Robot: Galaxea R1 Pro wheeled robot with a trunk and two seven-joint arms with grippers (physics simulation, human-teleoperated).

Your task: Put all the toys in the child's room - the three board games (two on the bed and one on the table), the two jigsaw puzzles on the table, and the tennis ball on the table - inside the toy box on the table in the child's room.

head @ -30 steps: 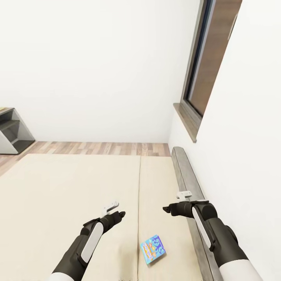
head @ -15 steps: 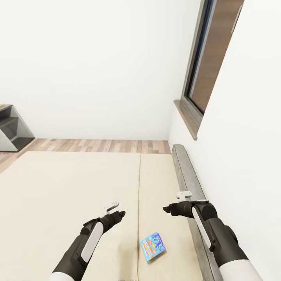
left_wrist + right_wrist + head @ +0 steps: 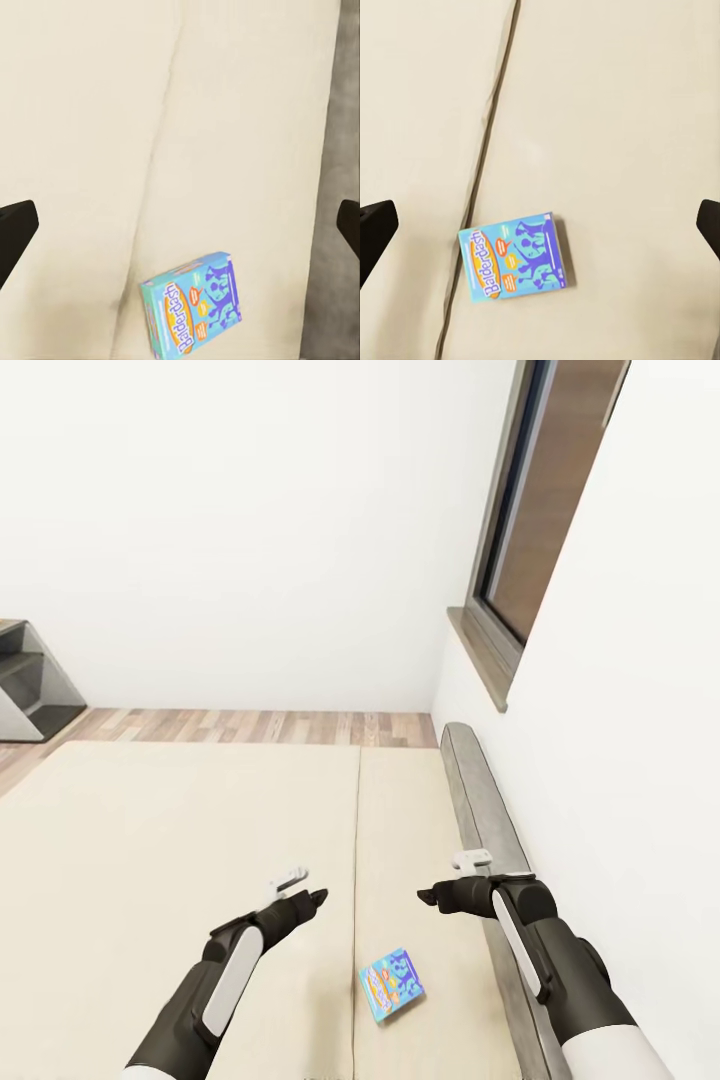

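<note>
Since the earlier frames the whole head view has drifted, so the camera moved; against it, the left gripper point(image 3: 310, 901) has reached slightly forward over the bed point(image 3: 150, 830), while the right gripper point(image 3: 432, 895) holds its place beside the grey headboard point(image 3: 480, 810). Both sets of jaws are spread wide and empty, as the dark fingertips at the edges of each wrist view show. That suggests the approach to a pickup is only beginning. Between the two arms, the small blue board game point(image 3: 392, 986) lies flat on the beige mattress beside its seam. Its orange title band reads "Balderdash".
</note>
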